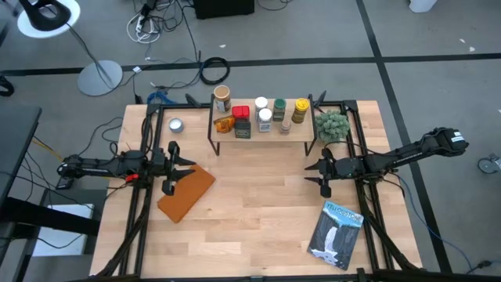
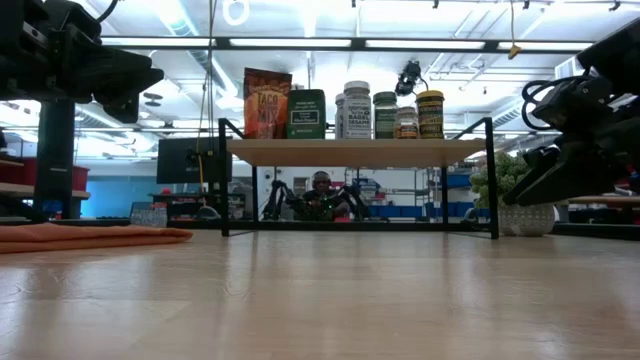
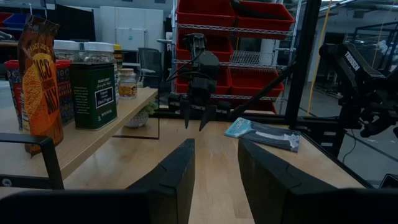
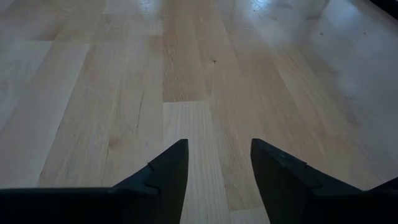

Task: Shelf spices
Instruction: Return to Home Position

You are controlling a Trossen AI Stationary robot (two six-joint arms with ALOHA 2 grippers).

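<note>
Spices (image 1: 261, 114) sitting on shelf (image 1: 301, 133), beyond both arms. Left gripper (image 1: 174, 167) and right gripper (image 1: 315, 174) hovering part-open, holding nothing, right nearer.

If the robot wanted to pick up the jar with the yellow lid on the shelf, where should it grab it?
Probably around the body, just below the lid. The yellow-lidded jar stands upright at the right end of the shelf, so its outer side is free while another jar crowds its other side. The right gripper, its fingers open, is nearer and could come in level from the front, one finger either side.
</note>
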